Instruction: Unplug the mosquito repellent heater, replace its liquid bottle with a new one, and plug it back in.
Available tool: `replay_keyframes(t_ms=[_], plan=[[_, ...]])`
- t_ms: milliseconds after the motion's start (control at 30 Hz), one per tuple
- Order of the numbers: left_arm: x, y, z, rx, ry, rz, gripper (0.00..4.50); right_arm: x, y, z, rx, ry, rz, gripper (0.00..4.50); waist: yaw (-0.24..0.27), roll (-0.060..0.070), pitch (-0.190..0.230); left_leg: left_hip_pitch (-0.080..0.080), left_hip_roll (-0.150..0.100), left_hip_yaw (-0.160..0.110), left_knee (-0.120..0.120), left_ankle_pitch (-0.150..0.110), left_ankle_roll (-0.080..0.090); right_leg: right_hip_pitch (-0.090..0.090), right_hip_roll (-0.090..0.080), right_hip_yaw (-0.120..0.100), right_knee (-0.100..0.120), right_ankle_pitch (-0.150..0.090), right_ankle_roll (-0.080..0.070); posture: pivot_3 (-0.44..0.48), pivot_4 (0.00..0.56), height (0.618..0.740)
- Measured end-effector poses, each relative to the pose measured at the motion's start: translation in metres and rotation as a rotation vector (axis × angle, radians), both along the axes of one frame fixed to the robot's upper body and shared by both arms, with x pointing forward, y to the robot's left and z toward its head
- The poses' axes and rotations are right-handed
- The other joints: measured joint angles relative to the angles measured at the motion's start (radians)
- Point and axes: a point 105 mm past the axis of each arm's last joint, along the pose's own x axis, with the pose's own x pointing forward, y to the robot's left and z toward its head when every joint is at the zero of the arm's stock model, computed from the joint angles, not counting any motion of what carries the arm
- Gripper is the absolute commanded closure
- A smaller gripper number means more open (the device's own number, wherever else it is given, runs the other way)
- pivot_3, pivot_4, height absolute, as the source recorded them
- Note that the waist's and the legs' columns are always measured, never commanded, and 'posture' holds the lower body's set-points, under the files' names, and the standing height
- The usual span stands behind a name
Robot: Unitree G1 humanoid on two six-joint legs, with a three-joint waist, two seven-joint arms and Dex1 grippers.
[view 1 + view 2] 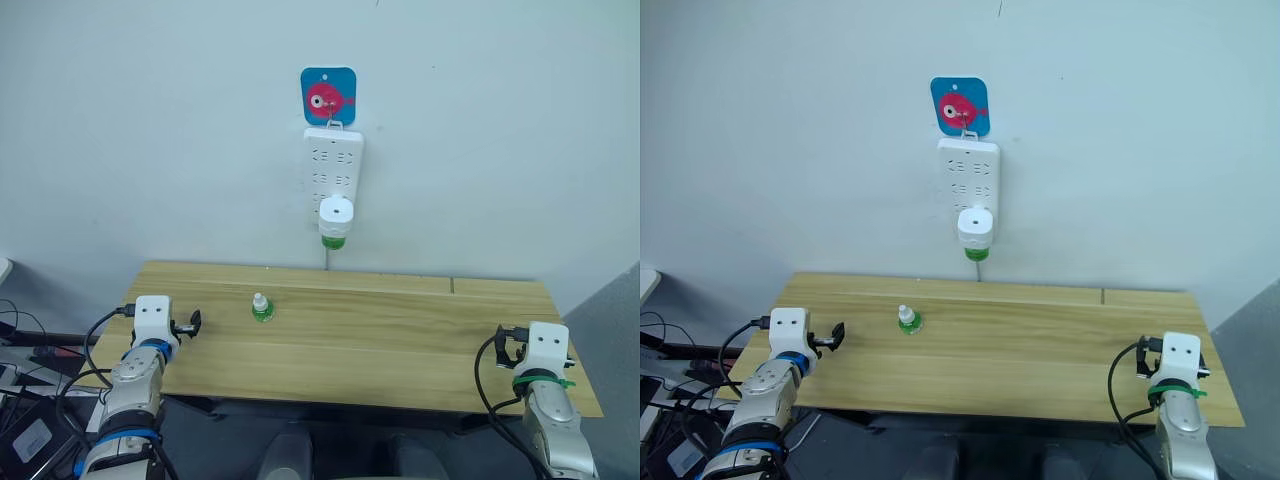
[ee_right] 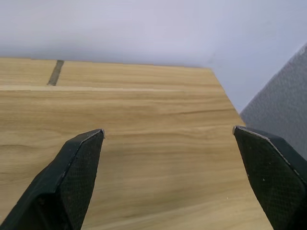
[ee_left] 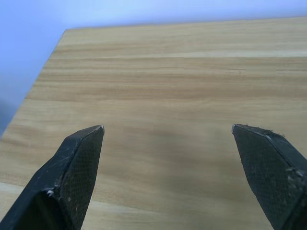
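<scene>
1. Well, the heater [image 1: 336, 214] is plugged into the lower end of the white power strip [image 1: 333, 172], which hangs upright on the pale wall [image 1: 150, 130] above the far edge of the table [image 1: 400, 340].
2. Its bottle [image 1: 333, 240] sits green underneath the heater, at its six o'clock, and reaches down below the strip's lower end.
3. At the strip's twelve o'clock is a blue square hook plate [image 1: 328, 96] with a pink fish on it, holding the strip up.
4. The spare bottle [image 1: 262, 308] stands upright on the wooden table, white cap on top, at roughly seven o'clock from the heater and well apart from it.
5. The left gripper [image 1: 193, 323] rests over the left end of the table, at about nine o'clock from the spare bottle and clear of it; the left wrist view shows its two black fingers [image 3: 72, 177] spread wide with bare wood between them.
6. The right gripper [image 1: 507, 341] is over the right end of the table, well apart from both bottles; its fingers [image 2: 72, 179] likewise stand wide apart, gripping nothing.
7. A dark seam [image 2: 55, 73] crosses the tabletop near the far edge on the right.
</scene>
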Motion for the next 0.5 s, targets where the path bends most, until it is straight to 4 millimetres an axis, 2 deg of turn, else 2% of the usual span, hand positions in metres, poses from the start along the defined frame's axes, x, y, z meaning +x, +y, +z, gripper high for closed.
replay_keyframes(t_ms=[100,267,400,500], plan=[[0.004,-0.003,0.003,-0.006,-0.010,-0.012,0.02,-0.001,-0.008,0.005,-0.068,0.015,-0.034,0.00,-0.001,0.000,0.001,0.000,0.000,0.000,0.000,0.000,0.000,0.000,0.000,0.000,0.000,0.000,0.000,0.275,0.123,0.740],[0.002,-0.008,0.000,-0.013,-0.002,-0.045,0.02,-0.003,-0.007,0.011,-0.079,0.002,-0.032,0.00,-0.005,0.000,0.003,0.000,0.000,0.000,0.000,0.000,0.000,0.000,0.000,0.000,0.000,-0.001,-0.001,0.268,0.157,0.740],[-0.004,-0.009,0.001,-0.020,-0.001,-0.073,0.02,-0.006,0.001,0.012,-0.043,-0.011,0.004,0.00,-0.016,0.000,0.016,0.001,0.001,0.000,0.000,0.000,0.000,0.000,0.000,0.000,0.001,-0.001,-0.001,0.271,0.175,0.740],[-0.004,-0.008,0.013,-0.054,-0.031,-0.106,0.02,-0.002,0.010,0.018,0.035,-0.046,0.031,0.00,-0.024,-0.001,0.031,0.000,0.002,-0.002,0.000,0.000,0.000,0.000,0.000,-0.001,0.002,-0.001,-0.001,0.277,0.182,0.740]])
